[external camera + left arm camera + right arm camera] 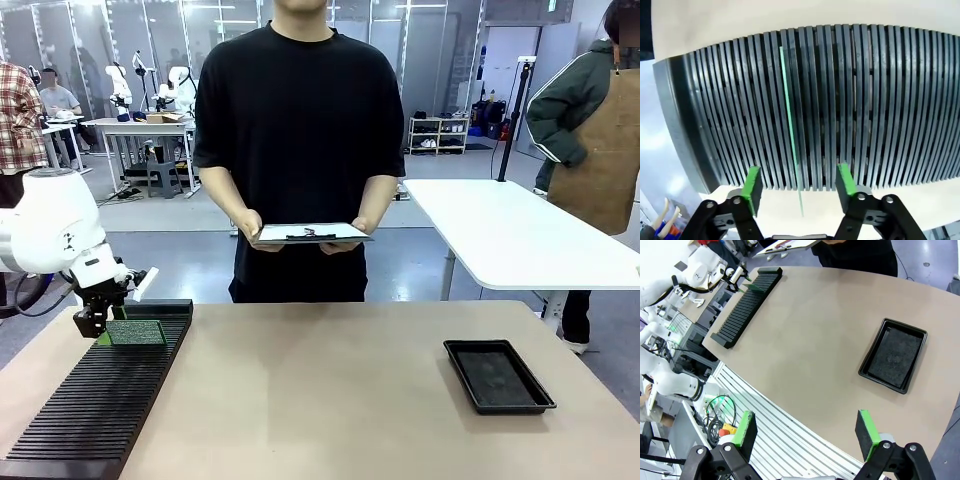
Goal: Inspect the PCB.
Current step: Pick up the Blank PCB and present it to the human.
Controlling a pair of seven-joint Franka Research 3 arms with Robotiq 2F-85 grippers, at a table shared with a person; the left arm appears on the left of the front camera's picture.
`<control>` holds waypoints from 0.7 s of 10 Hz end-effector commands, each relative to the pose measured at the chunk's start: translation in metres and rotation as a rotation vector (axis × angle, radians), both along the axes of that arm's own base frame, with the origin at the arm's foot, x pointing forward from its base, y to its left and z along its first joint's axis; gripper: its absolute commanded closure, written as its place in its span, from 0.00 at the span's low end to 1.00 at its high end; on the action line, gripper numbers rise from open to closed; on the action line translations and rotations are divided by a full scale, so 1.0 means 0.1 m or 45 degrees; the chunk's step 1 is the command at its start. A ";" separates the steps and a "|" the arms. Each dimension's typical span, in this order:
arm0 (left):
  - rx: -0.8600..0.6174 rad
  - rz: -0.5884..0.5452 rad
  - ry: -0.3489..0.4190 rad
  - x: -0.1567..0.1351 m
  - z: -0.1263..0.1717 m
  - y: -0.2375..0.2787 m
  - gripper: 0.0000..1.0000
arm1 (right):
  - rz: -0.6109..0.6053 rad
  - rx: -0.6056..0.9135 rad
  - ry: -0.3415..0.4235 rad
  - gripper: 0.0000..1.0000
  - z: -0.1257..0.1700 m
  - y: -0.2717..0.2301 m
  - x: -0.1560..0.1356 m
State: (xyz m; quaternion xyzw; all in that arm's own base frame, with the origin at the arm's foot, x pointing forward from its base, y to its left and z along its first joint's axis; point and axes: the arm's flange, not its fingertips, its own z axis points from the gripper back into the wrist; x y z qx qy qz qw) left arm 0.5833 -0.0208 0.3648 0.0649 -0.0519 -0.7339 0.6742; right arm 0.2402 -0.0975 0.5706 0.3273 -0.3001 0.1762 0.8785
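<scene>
In the left wrist view the left gripper (798,170) has its green pads (753,185) spread wide. The PCB (790,120) shows edge-on as a thin green line running up the gap between them, roughly midway and touching neither pad. It stands upright in a slot of the black slotted rack (880,100), which spreads out beyond both fingertips. The right gripper (806,415) is also wide open with nothing between its pads, and it hangs above the near edge of the table (810,330). Beyond its fingertips, on the right finger's side, lies the black tray (894,360). Much farther off, on the left finger's side, is the rack. Farthest away, across the table, a person holds a clipboard (310,233) level in both hands.
</scene>
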 end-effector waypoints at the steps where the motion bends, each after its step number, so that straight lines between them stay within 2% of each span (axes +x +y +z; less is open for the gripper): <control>1: -0.045 0.037 0.041 0.11 0.01 0.01 1.00 | 0.010 -0.001 -0.005 0.00 0.00 0.00 -0.01; 4: -0.040 0.036 0.067 0.10 -0.01 0.00 0.97 | 0.010 -0.001 -0.005 0.00 0.00 0.00 -0.01; 7: -0.041 0.061 0.100 0.10 -0.05 -0.02 1.00 | 0.010 -0.001 -0.005 0.00 0.00 0.00 -0.01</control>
